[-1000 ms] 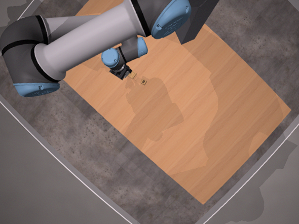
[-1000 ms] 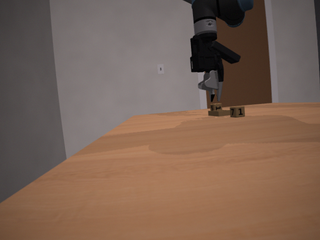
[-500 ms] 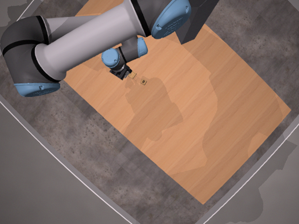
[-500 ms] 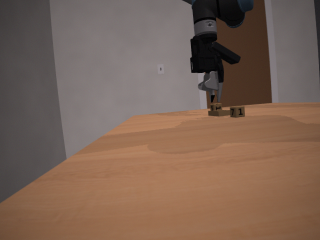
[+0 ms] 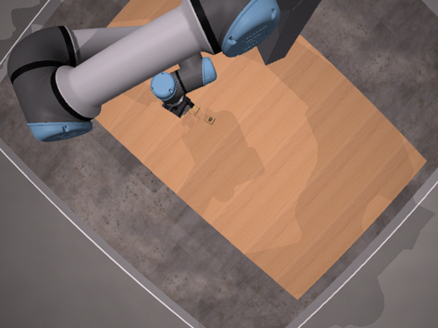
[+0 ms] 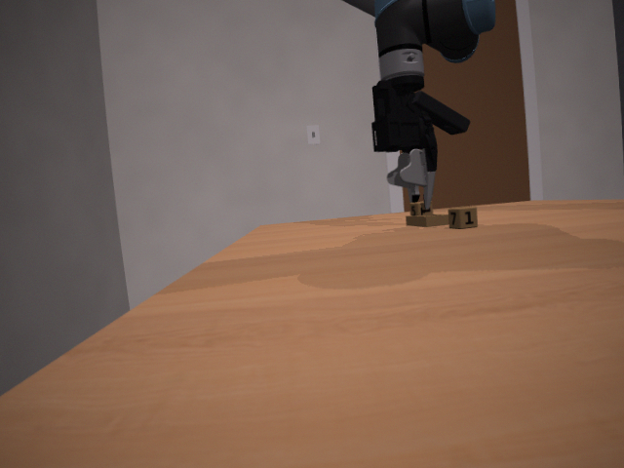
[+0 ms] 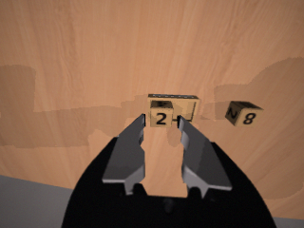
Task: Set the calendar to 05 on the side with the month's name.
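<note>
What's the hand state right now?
Hand: partly open, fingers flanking the cube in the tray, holding nothing.

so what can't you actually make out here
- Month's name: no lettering is readable on the tray in any view. In the wrist view, the tray cube and the open tool cover its near side.
- Top view: the digit on the loose cube is too small to read.
- Exterior view: the tray cube's face is blurred and partly behind a finger.
- Faces turned down or away: hidden in every view.
</note>
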